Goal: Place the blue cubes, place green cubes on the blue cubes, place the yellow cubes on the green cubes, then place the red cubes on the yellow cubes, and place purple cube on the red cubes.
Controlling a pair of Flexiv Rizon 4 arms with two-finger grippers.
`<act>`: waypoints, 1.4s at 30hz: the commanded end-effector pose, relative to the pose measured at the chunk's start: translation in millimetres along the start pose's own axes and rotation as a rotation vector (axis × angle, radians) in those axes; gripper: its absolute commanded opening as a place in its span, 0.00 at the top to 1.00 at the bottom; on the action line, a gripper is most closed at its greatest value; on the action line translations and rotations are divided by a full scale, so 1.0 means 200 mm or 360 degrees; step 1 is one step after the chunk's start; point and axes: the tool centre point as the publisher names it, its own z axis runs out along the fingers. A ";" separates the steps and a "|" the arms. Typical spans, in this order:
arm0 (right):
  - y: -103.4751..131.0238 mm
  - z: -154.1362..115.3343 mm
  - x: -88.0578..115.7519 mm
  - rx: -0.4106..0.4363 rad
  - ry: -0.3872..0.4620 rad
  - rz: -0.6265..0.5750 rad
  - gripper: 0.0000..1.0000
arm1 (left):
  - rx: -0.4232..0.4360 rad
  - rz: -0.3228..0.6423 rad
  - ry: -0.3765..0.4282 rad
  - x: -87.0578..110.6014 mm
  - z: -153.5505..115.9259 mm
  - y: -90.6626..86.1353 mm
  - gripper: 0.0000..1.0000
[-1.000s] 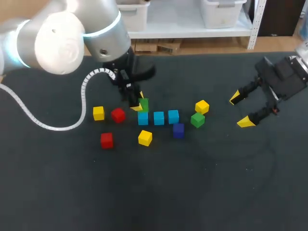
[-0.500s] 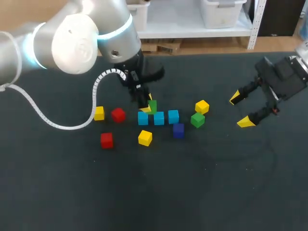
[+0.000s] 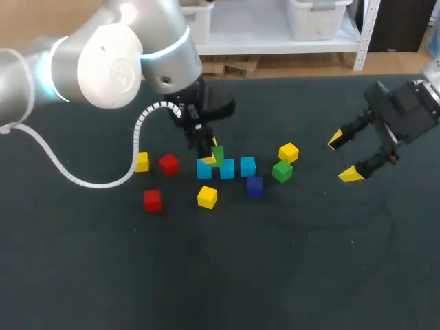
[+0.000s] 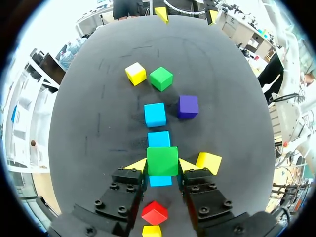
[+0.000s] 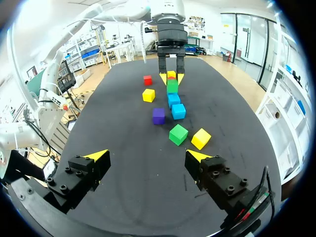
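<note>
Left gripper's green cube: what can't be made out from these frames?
- Left wrist view: the green cube in the left gripper covers most of the blue cube under it; contact or gap cannot be told.
- Head view: the left gripper hides part of its green cube.
- Head view: the cable covers part of one yellow cube.

The left gripper (image 3: 214,158), clamped on a green cube (image 3: 218,154), shifts rightward just left of the frame's centre. It goes from above the leftmost blue cube (image 3: 203,169) to over the seam between that and the middle blue cube (image 3: 227,168), sinking slightly.
</note>
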 end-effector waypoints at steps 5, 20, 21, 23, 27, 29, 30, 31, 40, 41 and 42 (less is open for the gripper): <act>0.00 0.00 0.00 -0.0001 -0.0003 -0.0002 0.00 | 0.0009 -0.0002 0.0000 0.00 0.00 0.01 1.00; 0.00 0.00 0.00 -0.0001 -0.0003 -0.0002 0.00 | 0.0023 -0.0011 -0.0002 0.01 0.02 0.01 1.00; 0.00 0.00 0.00 -0.0001 -0.0003 -0.0002 0.00 | 0.0023 -0.0012 -0.0003 0.01 0.02 0.01 1.00; 0.00 0.00 0.00 -0.0001 -0.0003 -0.0002 0.00 | 0.0024 -0.0012 -0.0003 0.01 0.02 0.01 1.00; 0.00 0.00 0.00 -0.0001 -0.0003 -0.0002 0.00 | 0.0027 -0.0009 -0.0006 0.01 0.02 0.01 1.00; 0.00 0.00 0.00 -0.0001 -0.0003 -0.0002 0.00 | 0.0029 -0.0010 -0.0008 0.01 0.02 0.01 1.00; 0.00 0.00 0.00 -0.0001 -0.0003 -0.0002 0.00 | 0.0029 -0.0009 -0.0008 0.01 0.02 0.01 1.00; 0.00 0.00 0.00 -0.0001 -0.0003 -0.0002 0.00 | 0.0029 -0.0009 -0.0009 0.01 0.03 0.01 1.00; 0.00 0.00 0.00 -0.0001 -0.0003 -0.0002 0.00 | 0.0033 -0.0013 -0.0009 0.01 0.03 0.01 1.00; 0.00 0.00 0.00 -0.0001 -0.0003 -0.0002 0.00 | 0.0034 -0.0013 -0.0009 0.01 0.03 0.01 1.00; 0.00 0.00 0.00 -0.0001 -0.0003 -0.0002 0.00 | 0.0035 -0.0014 -0.0010 0.01 0.03 0.01 1.00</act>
